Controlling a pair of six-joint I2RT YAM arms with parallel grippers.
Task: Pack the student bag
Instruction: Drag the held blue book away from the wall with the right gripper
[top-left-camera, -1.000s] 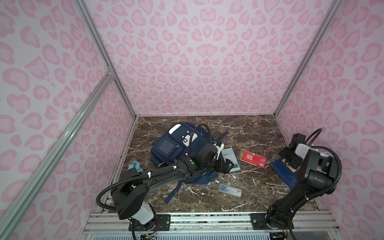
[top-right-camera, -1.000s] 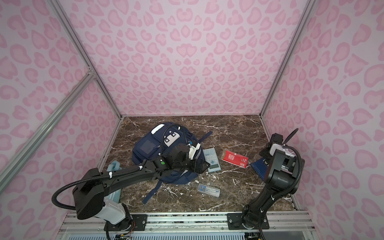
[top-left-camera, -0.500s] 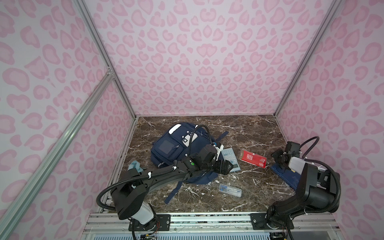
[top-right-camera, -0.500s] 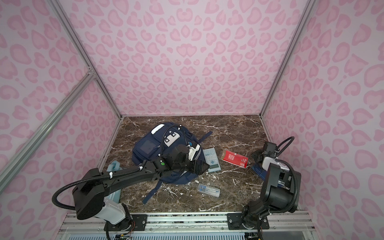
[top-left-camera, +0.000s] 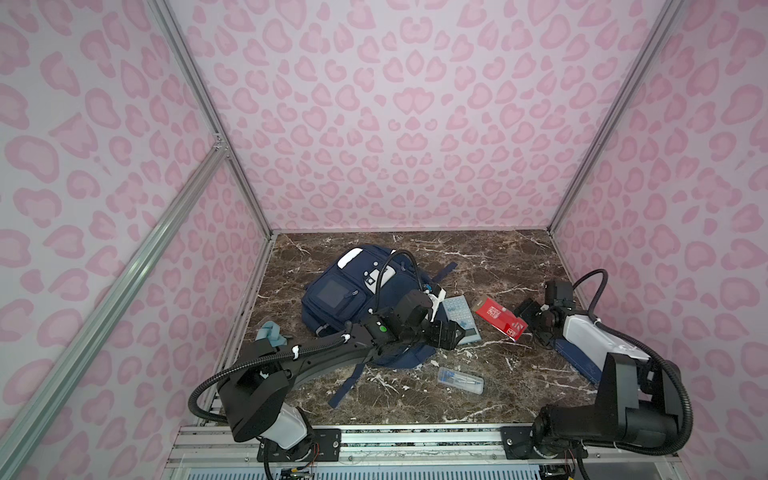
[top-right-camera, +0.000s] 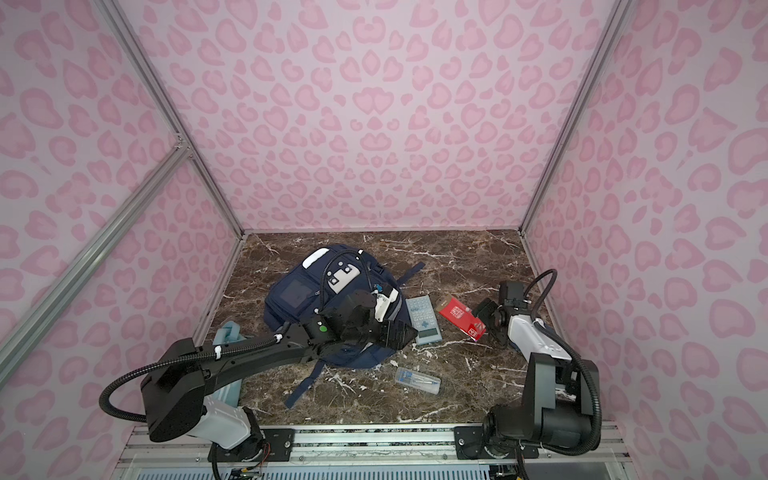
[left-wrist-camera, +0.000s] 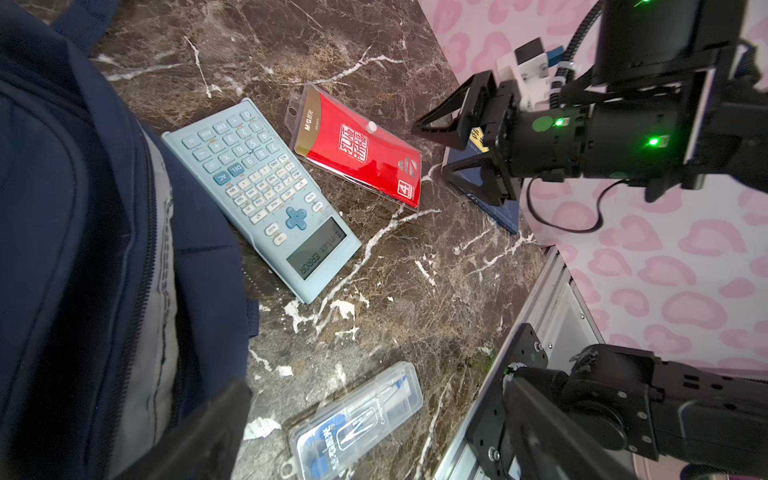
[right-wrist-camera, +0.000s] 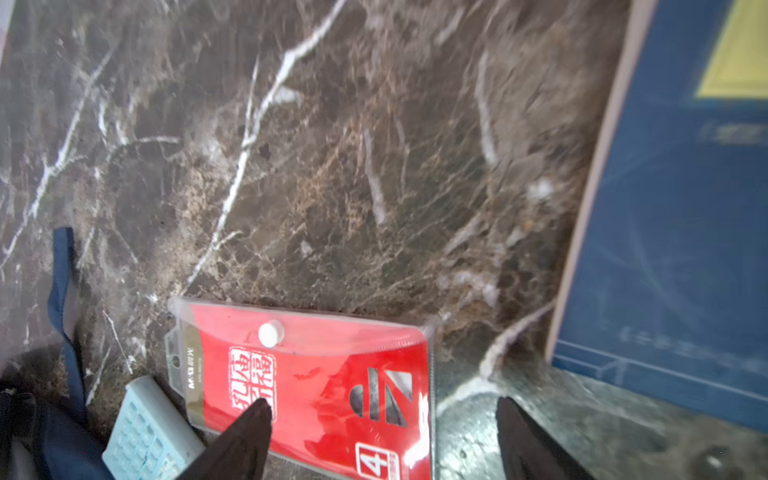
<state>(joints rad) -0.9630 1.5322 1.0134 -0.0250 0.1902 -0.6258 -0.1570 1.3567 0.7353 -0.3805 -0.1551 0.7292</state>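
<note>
Two spread, left gripper (top-left-camera: 449, 332), right gripper (right-wrist-camera: 382, 408) (empty)

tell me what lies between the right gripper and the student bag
Going from the right gripper: red packet, then blue calculator, then the student bag. Both top views show it.

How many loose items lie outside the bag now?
5: calculator beside the bag, red pouch next to it, clear case near the front edge, navy book at the right wall, light blue item at the left wall. More may be hidden.
</note>
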